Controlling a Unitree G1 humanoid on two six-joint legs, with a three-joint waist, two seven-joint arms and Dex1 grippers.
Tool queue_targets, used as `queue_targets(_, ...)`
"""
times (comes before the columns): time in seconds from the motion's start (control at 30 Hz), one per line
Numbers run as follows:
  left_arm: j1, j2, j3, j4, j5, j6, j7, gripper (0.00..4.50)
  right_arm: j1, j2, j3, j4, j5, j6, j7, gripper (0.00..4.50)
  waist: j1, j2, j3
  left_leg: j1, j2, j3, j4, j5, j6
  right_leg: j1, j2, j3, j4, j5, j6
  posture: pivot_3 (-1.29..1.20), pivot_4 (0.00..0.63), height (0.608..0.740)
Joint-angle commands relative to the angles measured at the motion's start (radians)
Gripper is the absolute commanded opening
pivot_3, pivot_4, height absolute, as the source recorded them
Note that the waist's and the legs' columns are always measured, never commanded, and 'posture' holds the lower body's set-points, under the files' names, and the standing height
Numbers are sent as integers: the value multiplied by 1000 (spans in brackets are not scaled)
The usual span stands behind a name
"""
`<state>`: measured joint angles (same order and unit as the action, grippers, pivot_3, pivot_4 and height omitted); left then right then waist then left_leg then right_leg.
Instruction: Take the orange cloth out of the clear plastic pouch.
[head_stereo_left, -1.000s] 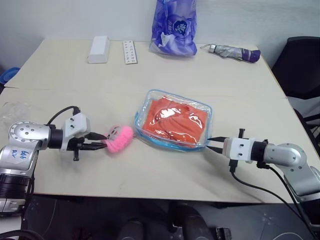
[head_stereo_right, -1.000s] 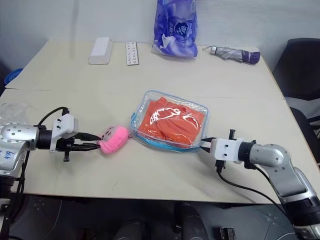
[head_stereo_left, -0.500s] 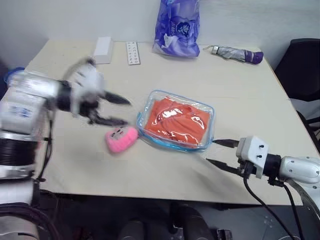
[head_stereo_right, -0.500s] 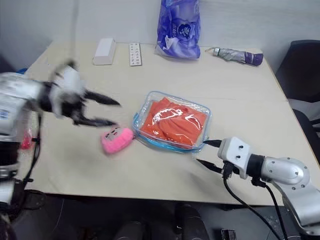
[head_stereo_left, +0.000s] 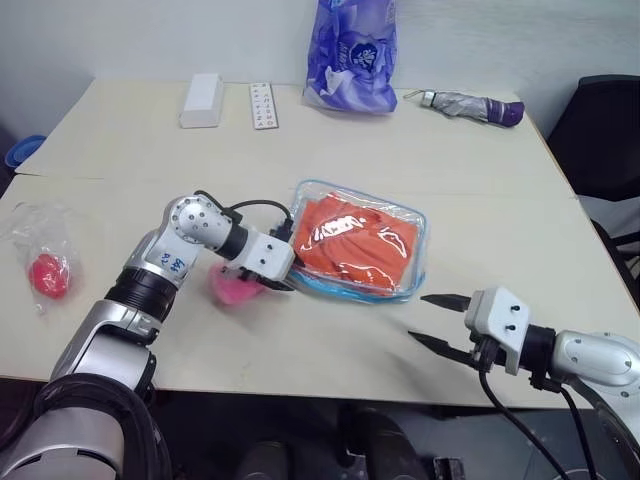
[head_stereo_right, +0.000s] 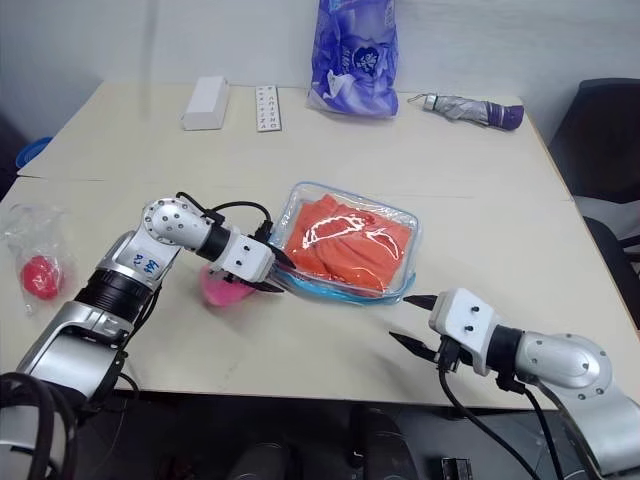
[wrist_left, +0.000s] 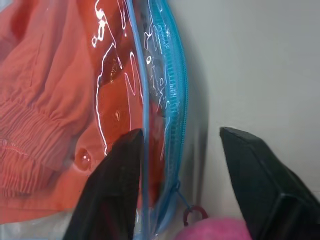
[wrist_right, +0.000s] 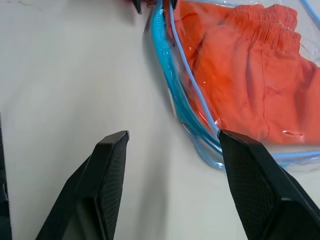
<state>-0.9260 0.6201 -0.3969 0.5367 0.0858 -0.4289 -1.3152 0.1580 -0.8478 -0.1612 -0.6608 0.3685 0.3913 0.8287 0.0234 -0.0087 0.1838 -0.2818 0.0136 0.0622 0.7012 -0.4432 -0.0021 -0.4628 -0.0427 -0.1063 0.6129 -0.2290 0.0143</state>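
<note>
Pouch position first: your clear plastic pouch with light blue zipper trim (head_stereo_left: 400, 285) lies flat near the middle of the pale tabletop (head_stereo_left: 420, 160), with the bright orange cloth (head_stereo_left: 350, 245) folded fully inside it. The pink plush charm (head_stereo_left: 228, 288) rests at the pouch's left corner. Your left gripper (wrist_left: 175, 145) sits at that corner, jaws released and straddling the zipper edge: one finger over the clear face, the other over bare tabletop, with nothing clamped. Your right gripper (head_stereo_left: 432, 320) hovers near the pouch's front right corner, clear of it, jaws spread wide and empty. Off to the left edge you have a thin clear bag holding a red ball (head_stereo_left: 48, 272). A purple-blue printed bag (head_stereo_left: 350, 55) stands at the far edge.
</note>
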Motion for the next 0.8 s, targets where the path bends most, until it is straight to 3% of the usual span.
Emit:
queue_targets(0.03, -15, -10, 28, 21, -12, -18, 3, 1182, 17, 14, -11, -32, -16, -33, -10, 3004, 0, 0, 0, 0, 0, 0, 0, 0, 0, 0, 0, 0, 0, 0, 0, 0, 150, 740)
queue_targets(0.17, -3, -28, 47, 15, -46, 31, -10, 58, 30, 18, -8, -28, -28, -50, -9, 3004, 0, 0, 0, 0, 0, 0, 0, 0, 0, 0, 0, 0, 0, 0, 0, 0, 150, 740)
queue_targets(0.23, 5, -38, 58, -3, -64, 74, -17, 58, 31, 18, -4, -25, -34, -57, -7, 3004, 1, 0, 0, 0, 0, 0, 0, 0, 0, 0, 0, 0, 0, 0, 0, 0, 150, 740)
queue_targets(0.37, 17, -118, 153, -101, -207, 440, 39, 58, 3, 16, 47, 6, -84, -85, -7, 3004, 1, 0, 0, 0, 0, 0, 0, 0, 1, 0, 0, 0, 0, 0, 0, 0, 150, 740)
queue_targets(0.47, 31, -139, 191, -165, -243, 589, 81, 0, -43, 33, 86, 30, -109, -98, -21, 2375, 1, 0, 0, -1, 0, -1, 0, 0, 1, 0, -1, 0, 0, 0, 1, 0, 150, 740)
queue_targets(0.67, 117, -141, 198, -298, -239, 664, 130, 0, -260, 119, 207, 119, -183, -84, -76, 227, -15, 0, 0, 1, 2, -2, 0, 1, 0, 0, -1, 2, 2, 0, 0, 0, 150, 740)
queue_targets(0.7, 129, -142, 197, -315, -238, 669, 136, 0, -296, 133, 226, 143, -206, -84, -90, 23, -19, 0, 0, 1, 2, -1, 0, 1, 0, 0, -1, 2, 3, 0, 0, 0, 150, 740)
queue_targets(0.8, 149, -147, 199, -349, -239, 686, 156, 0, -379, 157, 278, 226, -261, -98, -96, 23, -21, 0, 0, 1, 2, -2, 1, 1, 0, -1, -2, 2, 4, 0, 0, 0, 150, 740)
